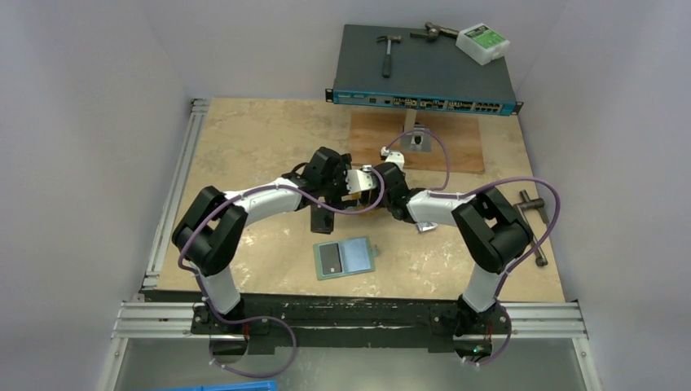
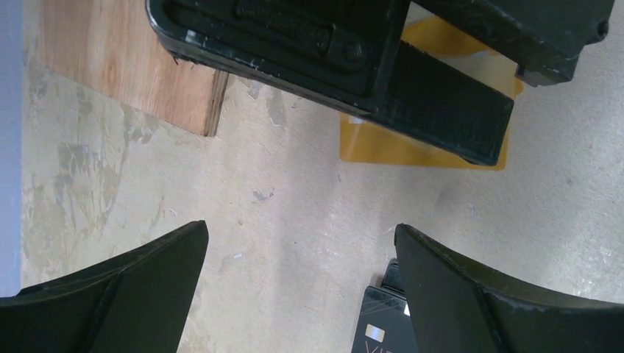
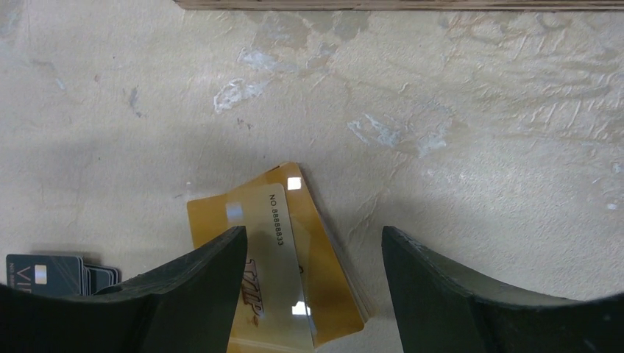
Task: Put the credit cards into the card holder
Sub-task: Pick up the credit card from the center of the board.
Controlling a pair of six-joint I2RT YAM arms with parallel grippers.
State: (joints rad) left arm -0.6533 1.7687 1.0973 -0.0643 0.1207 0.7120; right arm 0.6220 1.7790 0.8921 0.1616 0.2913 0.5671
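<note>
Teal card holder point(image 1: 345, 258), top view: lies open and flat at lower centre, well apart from both arms, likely spread out to receive cards.
Arms, top view: wrists meet at mid-frame; jaws too small to read here.
Left gripper point(image 2: 300, 235), left wrist view: jaws spread wide, nothing between them but bare table point(image 2: 294, 184) and the edge of the dark cards.
Dark cards point(image 2: 379, 327), left wrist view: bottom edge, just beside the right-hand finger.
Gold credit cards point(image 3: 283, 250), right wrist view: fanned stack lying flat, lower centre.
Right gripper point(image 3: 313, 232), right wrist view: jaws partly spread, straddling the stack; no pinch visible, probably lining up a pick.
</note>
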